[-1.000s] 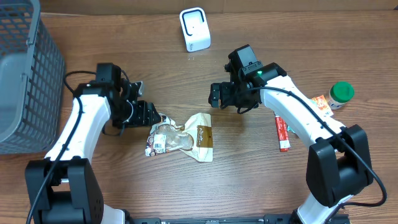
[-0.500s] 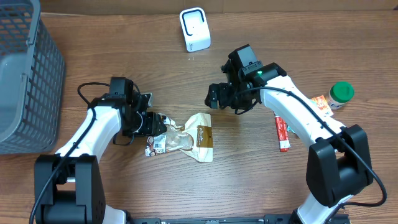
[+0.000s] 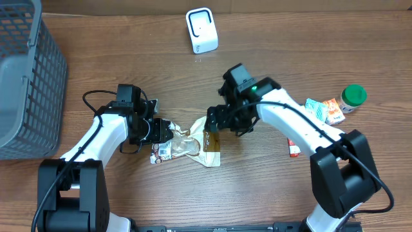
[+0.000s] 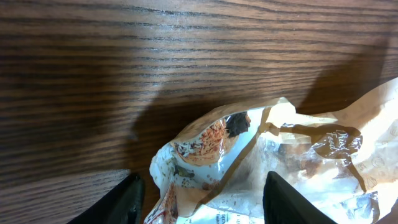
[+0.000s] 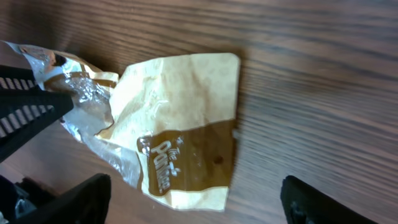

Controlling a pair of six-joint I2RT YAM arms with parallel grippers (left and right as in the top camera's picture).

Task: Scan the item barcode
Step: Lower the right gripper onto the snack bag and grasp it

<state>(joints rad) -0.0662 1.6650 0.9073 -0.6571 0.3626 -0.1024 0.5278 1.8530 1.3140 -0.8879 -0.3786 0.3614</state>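
The item is a crumpled cream and brown snack bag (image 3: 191,144) with a clear window, lying flat on the wooden table. My left gripper (image 3: 163,131) is at its left end. In the left wrist view the bag (image 4: 261,155) lies between the two dark fingertips (image 4: 122,200), which stand apart around it without pinching. My right gripper (image 3: 215,122) hangs open over the bag's brown right end (image 5: 186,155), its jaws set wide to either side. The white scanner (image 3: 201,30) stands at the back of the table, well away from the bag.
A grey mesh basket (image 3: 26,77) fills the far left. To the right lie a red tube (image 3: 293,145), a small orange and teal packet (image 3: 324,108) and a green-capped bottle (image 3: 353,96).
The right arm has swung left and back until its gripper is over the bag's brown end. The left gripper has moved right onto the bag's left end, and its jaws have narrowed.
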